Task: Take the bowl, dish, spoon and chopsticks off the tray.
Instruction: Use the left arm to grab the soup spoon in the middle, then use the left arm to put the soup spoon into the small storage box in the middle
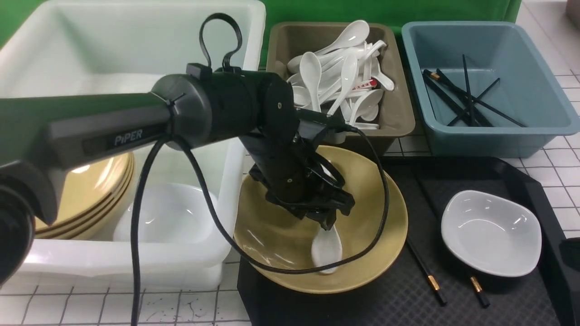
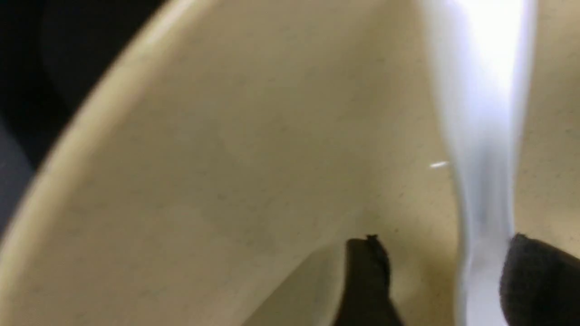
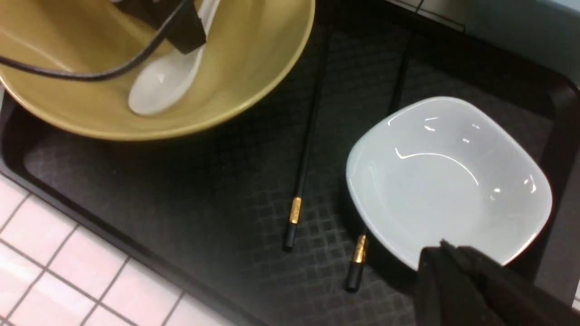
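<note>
The mustard-yellow bowl (image 1: 376, 213) stands on the left part of the black tray (image 1: 398, 294). The white spoon (image 1: 326, 249) lies inside the bowl with its scoop toward me. My left gripper (image 1: 328, 222) reaches down into the bowl. In the left wrist view its jaws (image 2: 444, 240) stand open astride the spoon handle (image 2: 485, 181); the handle touches one finger and a gap shows at the other. The white dish (image 3: 444, 181) sits on the tray's right side, partly over one of the two black chopsticks (image 3: 303, 158). My right gripper (image 3: 446, 249) hovers shut at the dish's near rim.
A translucent white tub (image 1: 235, 149) left of the tray holds stacked yellow bowls (image 1: 90, 194) and a white dish (image 1: 167, 217). Behind the tray stand an olive bin (image 1: 398, 113) full of white spoons and a blue bin (image 1: 534, 90) with black chopsticks. The left arm's cable droops over the bowl.
</note>
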`<action>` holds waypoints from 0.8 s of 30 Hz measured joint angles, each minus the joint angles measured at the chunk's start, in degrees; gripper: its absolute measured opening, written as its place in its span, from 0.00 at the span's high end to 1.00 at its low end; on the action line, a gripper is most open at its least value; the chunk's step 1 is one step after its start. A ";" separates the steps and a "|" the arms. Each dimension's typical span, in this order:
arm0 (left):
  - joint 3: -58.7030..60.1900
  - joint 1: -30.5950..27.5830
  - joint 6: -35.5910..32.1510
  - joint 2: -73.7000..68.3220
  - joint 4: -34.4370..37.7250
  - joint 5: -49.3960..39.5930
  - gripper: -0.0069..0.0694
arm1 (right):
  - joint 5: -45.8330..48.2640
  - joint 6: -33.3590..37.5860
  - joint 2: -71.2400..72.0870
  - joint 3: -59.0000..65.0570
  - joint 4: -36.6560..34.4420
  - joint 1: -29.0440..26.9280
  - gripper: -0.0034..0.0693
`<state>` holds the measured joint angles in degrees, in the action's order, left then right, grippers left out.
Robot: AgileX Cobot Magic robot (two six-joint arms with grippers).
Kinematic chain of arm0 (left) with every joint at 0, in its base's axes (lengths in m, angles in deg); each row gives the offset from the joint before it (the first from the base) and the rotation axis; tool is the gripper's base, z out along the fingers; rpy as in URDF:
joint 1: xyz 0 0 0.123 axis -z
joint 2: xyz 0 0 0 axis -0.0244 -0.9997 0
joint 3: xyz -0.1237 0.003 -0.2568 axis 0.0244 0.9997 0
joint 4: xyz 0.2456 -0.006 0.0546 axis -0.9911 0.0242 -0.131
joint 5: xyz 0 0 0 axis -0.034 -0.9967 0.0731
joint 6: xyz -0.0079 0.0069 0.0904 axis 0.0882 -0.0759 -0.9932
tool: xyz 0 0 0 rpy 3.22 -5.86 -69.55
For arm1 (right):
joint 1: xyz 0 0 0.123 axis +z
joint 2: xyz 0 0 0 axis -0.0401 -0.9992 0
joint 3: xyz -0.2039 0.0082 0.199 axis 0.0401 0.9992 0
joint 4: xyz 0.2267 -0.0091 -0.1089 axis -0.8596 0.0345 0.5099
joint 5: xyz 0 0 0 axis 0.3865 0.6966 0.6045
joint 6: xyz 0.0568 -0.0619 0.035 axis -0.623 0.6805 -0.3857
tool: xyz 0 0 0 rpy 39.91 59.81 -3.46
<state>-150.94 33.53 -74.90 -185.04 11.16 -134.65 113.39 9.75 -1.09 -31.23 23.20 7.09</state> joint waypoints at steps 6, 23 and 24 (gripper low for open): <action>-0.52 1.32 -1.51 -0.46 1.20 0.88 0.84 | 0.01 0.00 0.00 0.00 -0.35 0.00 0.89; -0.79 1.65 -6.64 14.63 -1.38 25.73 0.88 | -0.22 0.00 0.00 0.00 -1.33 0.00 0.89; -0.79 1.59 -6.90 14.19 -2.10 29.56 0.88 | -0.22 0.00 0.00 0.00 -1.51 0.00 0.89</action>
<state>-151.73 35.12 -81.79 -170.85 9.05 -105.09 113.17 9.75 -1.09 -31.23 21.69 7.09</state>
